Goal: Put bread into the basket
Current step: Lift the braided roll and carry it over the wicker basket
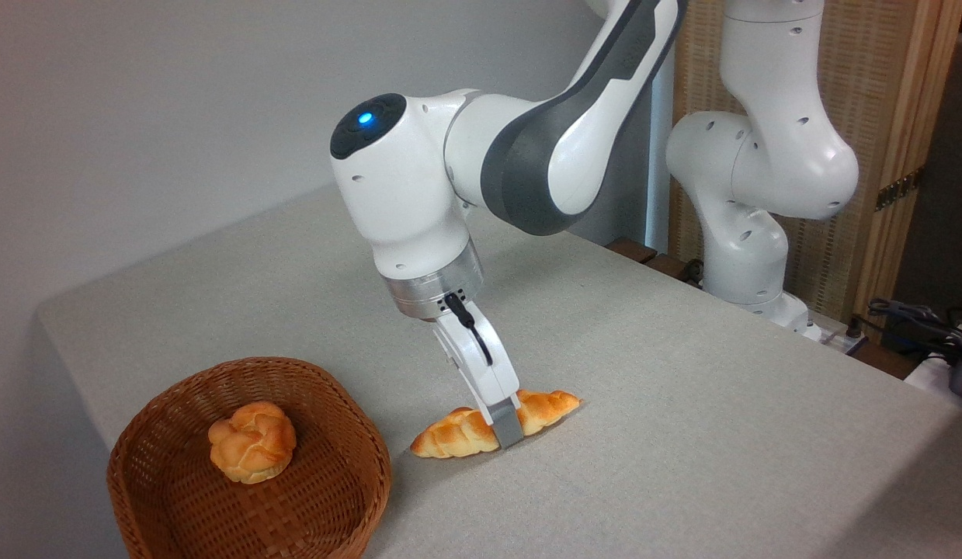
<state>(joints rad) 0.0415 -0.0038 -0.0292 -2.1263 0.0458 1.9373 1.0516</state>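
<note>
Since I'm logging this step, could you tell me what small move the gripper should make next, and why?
Probably lift straight up a little. The gripper straddles the middle of the bread, which sits on the table beside the basket; whether the fingers have closed is unclear, so the rise would test the hold.

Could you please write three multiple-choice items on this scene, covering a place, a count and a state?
1. Where is the braided loaf?
A. in the basket
B. on the table beside the basket
C. on the floor

2. How many bread items are in view?
A. one
B. two
C. four

3. What lies inside the basket?
A. nothing
B. the braided loaf
C. a round bun

Key: 1 B, the loaf lies on the table with the gripper at its middle. 2 B, loaf plus round bun. 3 C, only the bun sits inside.
</note>
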